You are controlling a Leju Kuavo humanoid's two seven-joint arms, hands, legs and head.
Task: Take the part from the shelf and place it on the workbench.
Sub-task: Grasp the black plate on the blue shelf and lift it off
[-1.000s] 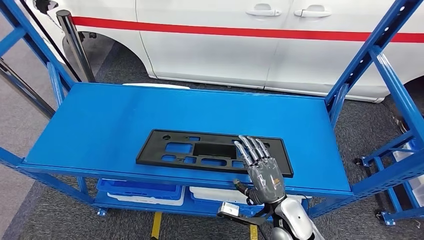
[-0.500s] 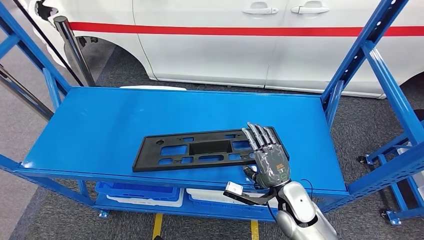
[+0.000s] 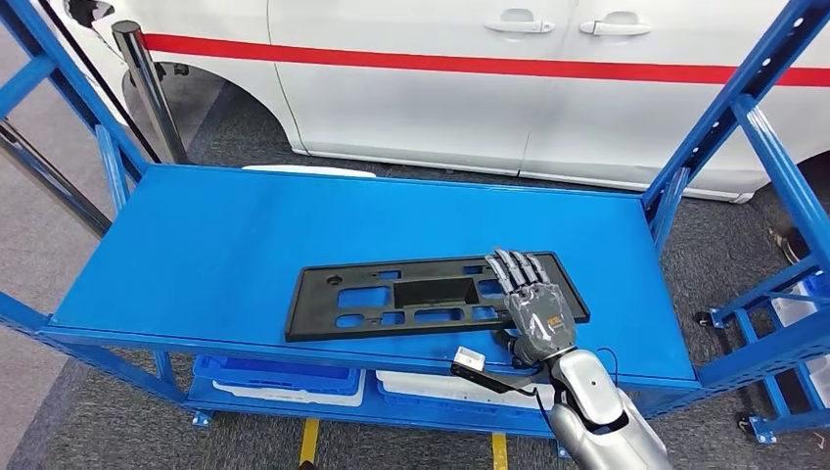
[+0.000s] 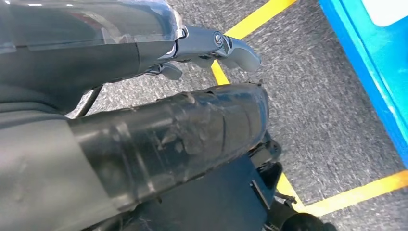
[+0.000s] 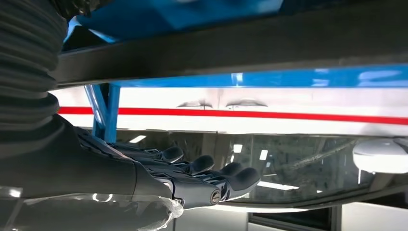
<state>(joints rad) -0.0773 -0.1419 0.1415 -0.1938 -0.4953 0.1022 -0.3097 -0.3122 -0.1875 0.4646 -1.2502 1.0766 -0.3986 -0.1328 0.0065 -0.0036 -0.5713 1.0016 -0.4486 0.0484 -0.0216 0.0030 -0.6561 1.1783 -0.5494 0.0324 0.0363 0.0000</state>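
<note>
Lying flat near the front edge of the blue shelf: black part. Right hand is at its right end, fingers stretched over the top, thumb below. Left hand: can't tell.

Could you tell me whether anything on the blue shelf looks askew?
Yes: the black plastic panel lies skewed to the blue shelf's front edge, its right end farther back. The right hand is over that end, fingers extended.
</note>
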